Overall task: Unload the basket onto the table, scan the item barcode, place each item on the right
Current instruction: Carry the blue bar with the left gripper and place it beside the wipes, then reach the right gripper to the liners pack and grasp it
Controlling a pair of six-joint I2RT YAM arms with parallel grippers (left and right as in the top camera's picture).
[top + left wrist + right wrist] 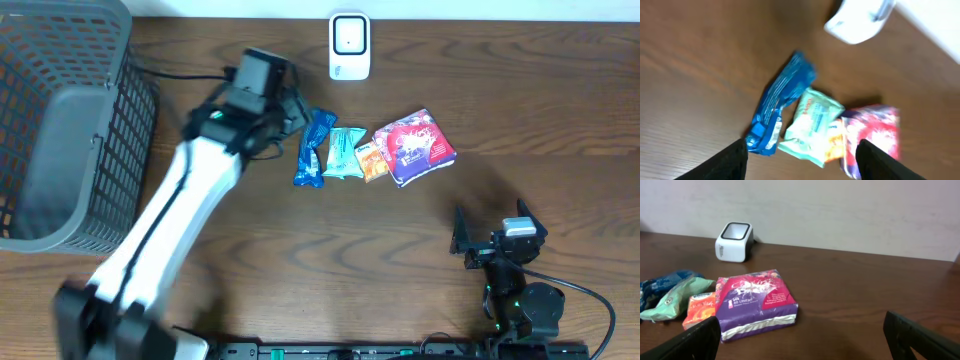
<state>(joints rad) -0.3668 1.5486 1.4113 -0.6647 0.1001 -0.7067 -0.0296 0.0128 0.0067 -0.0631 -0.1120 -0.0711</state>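
Overhead view of a dark wooden table. The left arm, white with black joints, reaches diagonally from the lower left corner of the frame up toward the upper middle, and its wrist ends just left of a row of snack packets. In the left wrist view, the left gripper points down at these packets; its two black fingers sit at the lower left and lower right of the frame, spread apart with nothing between them. The right gripper is held still above the table at the lower right of the overhead frame, well apart from the packets, its jaws also spread wide and empty. The blue packet lies flat on the table just beside the left gripper, at the left end of the row. Its long axis runs nearly top to bottom in the overhead frame, with the upper end leaning slightly right. A pale patch near its lower end is too blurred to read. To its right lie a mint-green packet, a small orange packet and a pink and purple pack. A white scanner stands at the top centre, near the packets. A grey basket fills the upper left.
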